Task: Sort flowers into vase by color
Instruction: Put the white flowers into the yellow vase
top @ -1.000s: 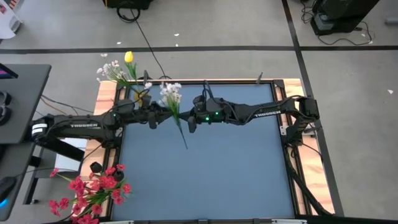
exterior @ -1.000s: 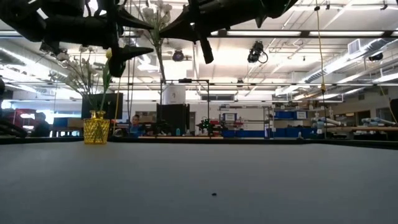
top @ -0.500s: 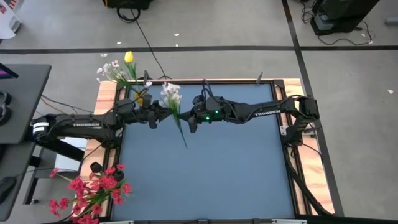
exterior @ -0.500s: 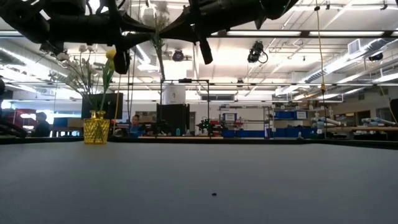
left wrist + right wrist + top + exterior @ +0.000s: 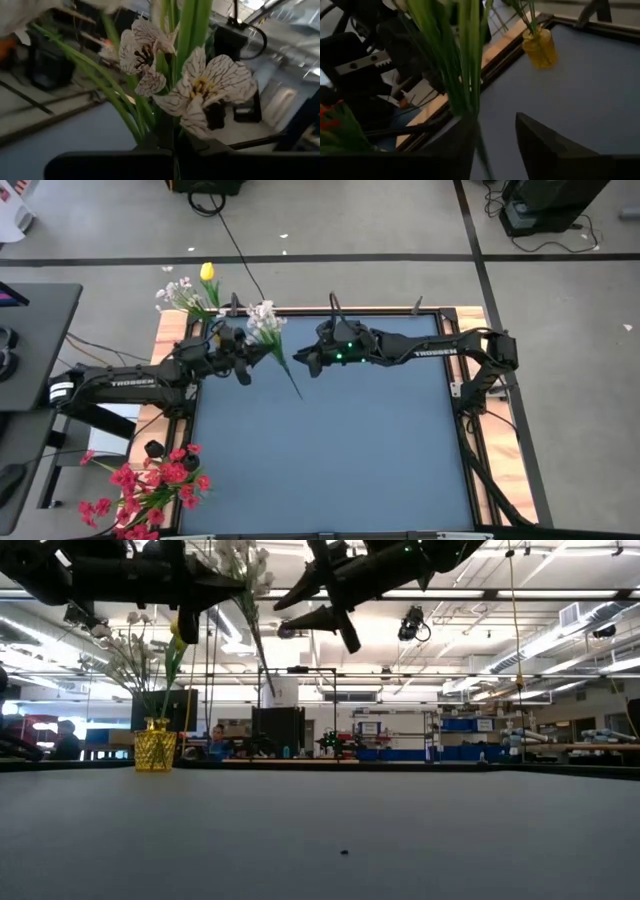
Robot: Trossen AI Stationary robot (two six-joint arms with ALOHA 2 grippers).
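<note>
White sprig [image 5: 266, 326], veined papery petals, pinched in left hand [image 5: 252, 356]

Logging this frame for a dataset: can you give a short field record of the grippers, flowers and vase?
left gripper: shut on white sprig, above table
right gripper: open, beside the sprig's stem
vase: yellow, far left corner, holds white sprigs and yellow bud
red flowers: near left corner
</note>
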